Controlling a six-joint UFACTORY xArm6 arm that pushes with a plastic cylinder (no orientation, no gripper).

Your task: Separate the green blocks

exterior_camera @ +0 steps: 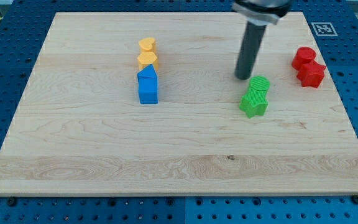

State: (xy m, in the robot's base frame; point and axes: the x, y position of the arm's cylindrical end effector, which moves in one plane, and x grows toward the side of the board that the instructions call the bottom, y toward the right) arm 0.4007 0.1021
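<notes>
Pale wooden board [104,149] on a blue pegboard table [5,37]; everything below placed from the green pair.

Two green blocks touching, right of board centre: a rounded green block [260,84] toward the view's top, a star-like green block [254,102] pressed against its lower left; long axis of the pair running nearly top to bottom, tilted slightly to the view's left at the bottom.

Tip [243,76] of the dark rod just beside the rounded green block, to its upper left; near, perhaps touching its edge, hard to tell. No jaws on this tool, nothing gripped; only a blunt end for pushing.

Well to the right of the pair, two red blocks [307,66], touching each other. Well to the left, a column of two yellow blocks [147,53] above two blue blocks [147,86].

Judged: seam between the greens lying below and right of the tip; a push along the pair's axis would likely drive both together, so a sideways shove on one block alone seems called for.
</notes>
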